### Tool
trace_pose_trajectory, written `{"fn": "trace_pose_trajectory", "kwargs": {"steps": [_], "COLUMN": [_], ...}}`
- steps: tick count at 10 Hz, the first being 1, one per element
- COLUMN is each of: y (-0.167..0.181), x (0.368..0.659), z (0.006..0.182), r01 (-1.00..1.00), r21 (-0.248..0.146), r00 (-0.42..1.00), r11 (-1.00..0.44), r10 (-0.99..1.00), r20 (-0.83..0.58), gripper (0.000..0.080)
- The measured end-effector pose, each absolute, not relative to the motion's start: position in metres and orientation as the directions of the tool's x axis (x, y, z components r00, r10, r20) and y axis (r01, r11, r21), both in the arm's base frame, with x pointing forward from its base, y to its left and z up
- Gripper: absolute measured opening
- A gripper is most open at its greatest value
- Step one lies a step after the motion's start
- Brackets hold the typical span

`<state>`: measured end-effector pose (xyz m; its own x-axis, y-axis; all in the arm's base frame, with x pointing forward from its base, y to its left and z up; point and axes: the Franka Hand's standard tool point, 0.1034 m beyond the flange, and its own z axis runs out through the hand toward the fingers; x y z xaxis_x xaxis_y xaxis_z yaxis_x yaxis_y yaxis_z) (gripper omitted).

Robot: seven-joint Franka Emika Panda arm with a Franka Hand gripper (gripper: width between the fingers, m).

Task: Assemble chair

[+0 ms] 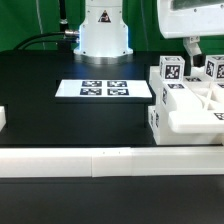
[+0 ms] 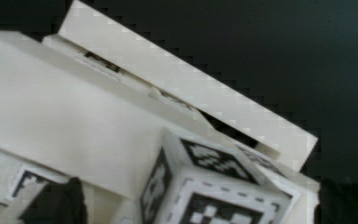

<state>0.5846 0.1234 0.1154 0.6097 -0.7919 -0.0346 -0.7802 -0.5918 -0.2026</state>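
The chair (image 1: 186, 108), a cluster of chunky white slabs and square posts with black-and-white tags, stands at the exterior view's right. One tagged post (image 1: 170, 71) rises at its far left corner and another (image 1: 215, 68) at its far right. My gripper (image 1: 195, 52) hangs just above the chair at the far-right post. In the wrist view my gripper (image 2: 202, 208) stands open around a tagged post (image 2: 220, 185). One dark finger (image 2: 55, 200) shows clear of the post's side. A broad white slab (image 2: 78, 110) lies behind the post.
The marker board (image 1: 103, 89) lies flat on the black table in front of the robot base (image 1: 104, 35). A long low white rail (image 1: 100, 161) runs along the near edge. A small white piece (image 1: 3, 118) sits at the exterior view's left edge.
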Motion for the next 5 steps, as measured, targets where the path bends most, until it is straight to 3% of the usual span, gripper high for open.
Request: {"fn": "trace_pose_trajectory", "kwargs": {"steps": [3, 5], "y": [0.1295, 0.1272], "x": [0.5895, 0.591], "z": [0.1203, 0.1193], "r01": [-0.441, -0.308], "r21": [-0.121, -0.116], "r00": [0.893, 0.946], "r11": [-0.89, -0.944], "r10": [-0.448, -0.316], "r20": [0.039, 0.064], "gripper": [0.0649, 0.0649]}}
